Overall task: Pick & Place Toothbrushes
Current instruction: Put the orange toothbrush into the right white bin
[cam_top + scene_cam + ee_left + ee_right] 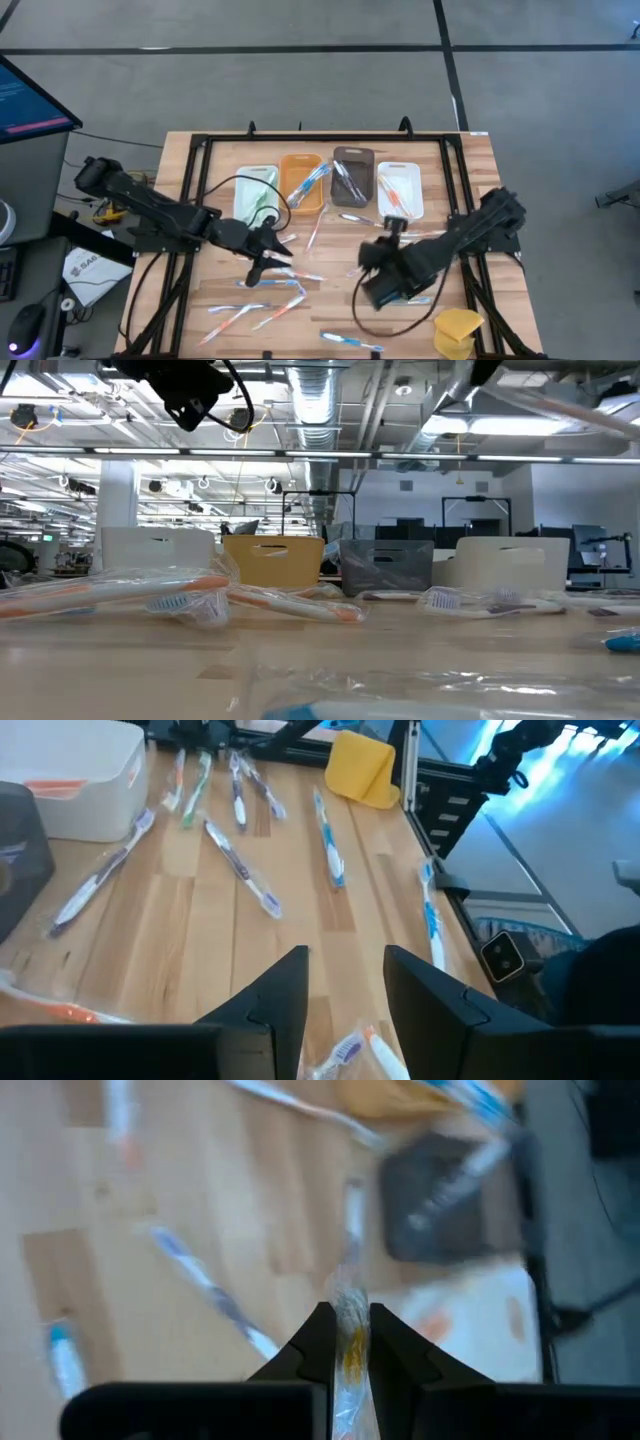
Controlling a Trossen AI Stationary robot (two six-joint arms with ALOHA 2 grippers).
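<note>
Several toothbrushes in clear wrappers lie scattered flat on the wooden table (330, 305), such as one with a blue handle (330, 840) and one with a purple handle (240, 865). My right gripper (350, 1342) hovers over the table by the white bin (402, 190), shut on a wrapped orange-handled toothbrush (350, 1348). My left gripper (345, 985) hangs open above the table's left middle (272, 252), nothing between its fingers. A wrapped toothbrush (348, 1048) lies on the table just under it. My right gripper pinches the wrapped orange-handled toothbrush between its two fingers, on the clear wrapper over the handle (351, 1315). The fingers slant downward. The toothbrush runs along them and its end pokes out past the fingertips, lifted clear of the table.
Four bins stand in a row at the far side: pale green (255, 192), orange (302, 180), dark grey (352, 175) and white, some holding toothbrushes. A yellow sponge-like lump (458, 330) sits at the near right corner. A black frame (200, 200) borders the table.
</note>
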